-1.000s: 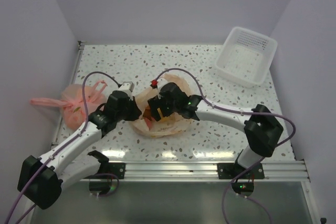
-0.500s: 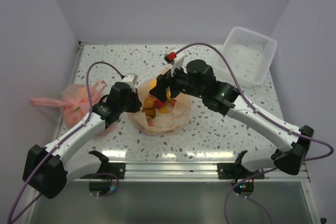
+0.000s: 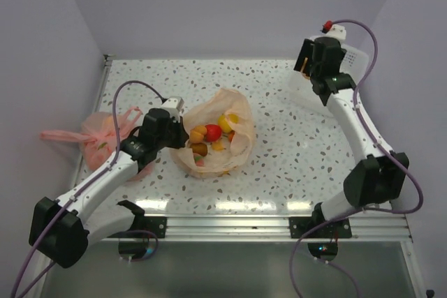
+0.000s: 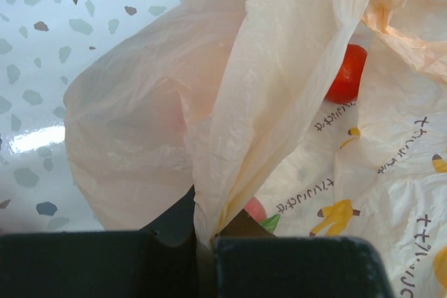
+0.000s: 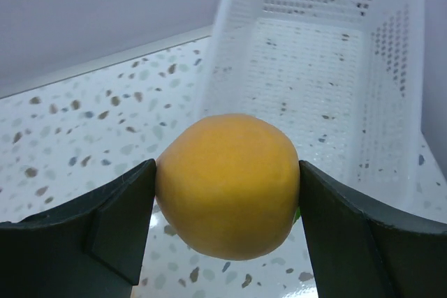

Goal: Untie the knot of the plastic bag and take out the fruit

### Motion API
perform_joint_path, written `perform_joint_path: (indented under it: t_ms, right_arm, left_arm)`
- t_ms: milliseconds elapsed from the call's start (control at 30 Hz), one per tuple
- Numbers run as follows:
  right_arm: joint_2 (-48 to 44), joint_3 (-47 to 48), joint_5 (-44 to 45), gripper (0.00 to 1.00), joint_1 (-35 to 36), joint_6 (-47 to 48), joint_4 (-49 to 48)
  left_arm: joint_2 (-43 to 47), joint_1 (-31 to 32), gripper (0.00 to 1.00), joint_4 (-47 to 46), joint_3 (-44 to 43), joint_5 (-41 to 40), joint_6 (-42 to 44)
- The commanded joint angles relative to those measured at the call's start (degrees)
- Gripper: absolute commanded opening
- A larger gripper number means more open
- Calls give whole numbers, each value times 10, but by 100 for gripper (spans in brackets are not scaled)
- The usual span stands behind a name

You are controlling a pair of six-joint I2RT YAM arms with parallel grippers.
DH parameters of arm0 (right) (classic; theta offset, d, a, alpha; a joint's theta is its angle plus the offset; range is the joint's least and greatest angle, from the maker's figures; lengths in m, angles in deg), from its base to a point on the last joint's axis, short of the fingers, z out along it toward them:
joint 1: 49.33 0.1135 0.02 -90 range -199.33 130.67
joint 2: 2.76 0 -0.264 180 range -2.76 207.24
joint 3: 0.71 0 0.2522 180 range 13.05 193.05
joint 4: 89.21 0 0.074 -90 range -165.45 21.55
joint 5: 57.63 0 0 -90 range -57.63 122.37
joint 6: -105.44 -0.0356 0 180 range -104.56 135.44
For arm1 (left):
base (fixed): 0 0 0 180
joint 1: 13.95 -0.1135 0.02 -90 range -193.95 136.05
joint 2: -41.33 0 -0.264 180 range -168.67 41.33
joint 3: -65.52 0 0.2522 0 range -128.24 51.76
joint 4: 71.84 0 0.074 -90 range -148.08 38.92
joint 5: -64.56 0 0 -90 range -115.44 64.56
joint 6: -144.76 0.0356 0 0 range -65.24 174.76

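Pinching a fold of the plastic bag (image 4: 140, 137), the left end effector (image 4: 202, 246) holds its mouth open mid surface (image 3: 293, 165); knot evidently undone. Farther back, the right end effector (image 5: 227, 188) clamps an orange fruit (image 5: 223, 172) by the white basket (image 5: 314, 68), prob. for drop-off. Wrist cam shows that grip; top cam shows other fruit (image 3: 213, 134) inside.

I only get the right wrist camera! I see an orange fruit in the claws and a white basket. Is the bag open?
Observer: Yes. The plastic bag lies open on the table, with a red fruit showing inside.
Kid: My right gripper has the orange fruit. What's the other arm doing?
Observer: The left gripper is shut on a fold of the bag's rim.
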Motion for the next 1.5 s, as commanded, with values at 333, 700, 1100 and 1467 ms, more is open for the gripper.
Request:
perform_joint_path:
  t_ms: [333,700,1100,1467]
  right_arm:
    - [268,196,-15,91,-118,-104,46]
    - [151,149,-110,99,-93,-55,56]
    - [-24,50,-185,99,227,45,81]
    - [22,-65,-212,97,424,-12,14]
  left_arm:
    - [12,-55,0,-49,9,63,18]
    - [12,-60,0,-53,13,75,18]
    - [16,-60,0,-51,19,67,22]
    - [34,-51,0,-36,27,35,19]
